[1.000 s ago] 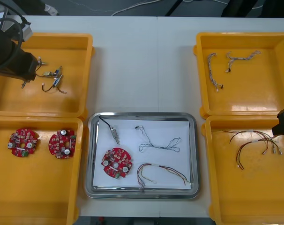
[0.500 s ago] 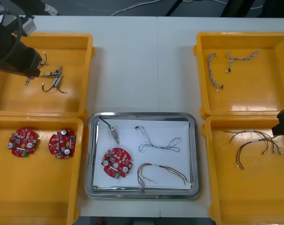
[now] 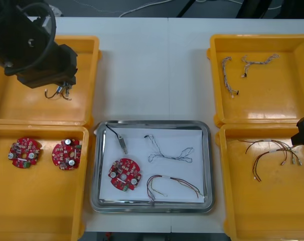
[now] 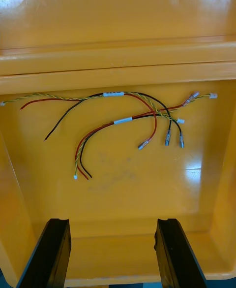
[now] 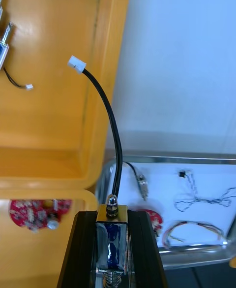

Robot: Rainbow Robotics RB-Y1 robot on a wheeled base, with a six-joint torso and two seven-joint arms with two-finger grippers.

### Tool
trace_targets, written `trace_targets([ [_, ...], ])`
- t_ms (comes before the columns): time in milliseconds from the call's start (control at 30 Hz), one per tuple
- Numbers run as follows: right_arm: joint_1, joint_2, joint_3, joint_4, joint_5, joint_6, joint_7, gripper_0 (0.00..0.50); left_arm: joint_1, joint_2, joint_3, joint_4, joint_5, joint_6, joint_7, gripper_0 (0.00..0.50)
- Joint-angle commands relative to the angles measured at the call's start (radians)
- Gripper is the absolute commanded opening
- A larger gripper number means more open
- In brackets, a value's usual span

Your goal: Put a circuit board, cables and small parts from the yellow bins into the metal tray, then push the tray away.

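My left gripper (image 5: 112, 234) is shut on a small metal part (image 5: 112, 241) whose black cable (image 5: 109, 120) curves up past the fingers to a white plug. It hangs above the far left yellow bin (image 3: 84, 55), near that bin's inner wall; the arm (image 3: 36, 50) covers it in the front view. The metal tray (image 3: 152, 124), white inside, holds a round red circuit board (image 3: 125, 175), a small metal part on a black cable (image 3: 119, 139), a blue and white cable (image 3: 169, 152) and a red and yellow cable (image 3: 172, 186). My right gripper (image 4: 113, 253) waits open over the near right bin (image 4: 118, 66).
More small metal parts (image 3: 59, 91) lie in the far left bin. Two circuit boards (image 3: 24, 152) (image 3: 66, 154) sit in the near left bin. Twisted cables (image 3: 230, 75) lie in the far right bin, red, yellow and black cables (image 4: 123, 120) in the near right one.
My left arm has swung right across the far left bin and risen toward the camera, carrying the small metal part. The right arm and the tray's contents have not moved.
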Motion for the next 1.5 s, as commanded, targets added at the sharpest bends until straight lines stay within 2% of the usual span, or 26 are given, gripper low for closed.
trace_targets([
  [33,0.013,-0.001,-0.032,-0.021,0.006,0.003,-0.009,0.500,-0.047,0.038,-0.058,-0.096,0.036,0.007,-0.074,0.000],
  [400,0.013,-0.001,-0.032,-0.021,0.006,0.003,-0.009,0.500,-0.091,0.026,-0.280,-0.212,0.036,0.007,0.167,0.000],
  [600,0.013,-0.001,-0.032,-0.021,0.006,0.003,-0.009,0.500,-0.108,-0.020,-0.418,-0.247,-0.038,0.004,0.276,0.000],
  [800,0.013,-0.001,-0.032,-0.021,0.006,0.003,-0.009,0.500,-0.110,-0.063,-0.515,-0.241,-0.130,-0.028,0.303,0.000],
  [1000,0.013,-0.001,-0.032,-0.021,0.006,0.003,-0.009,0.500,-0.110,-0.092,-0.576,-0.208,-0.182,-0.097,0.331,0.000],
  [1500,0.013,-0.001,-0.032,-0.021,0.006,0.003,-0.009,0.500,-0.108,-0.120,-0.724,-0.103,-0.268,-0.278,0.381,0.000],
])
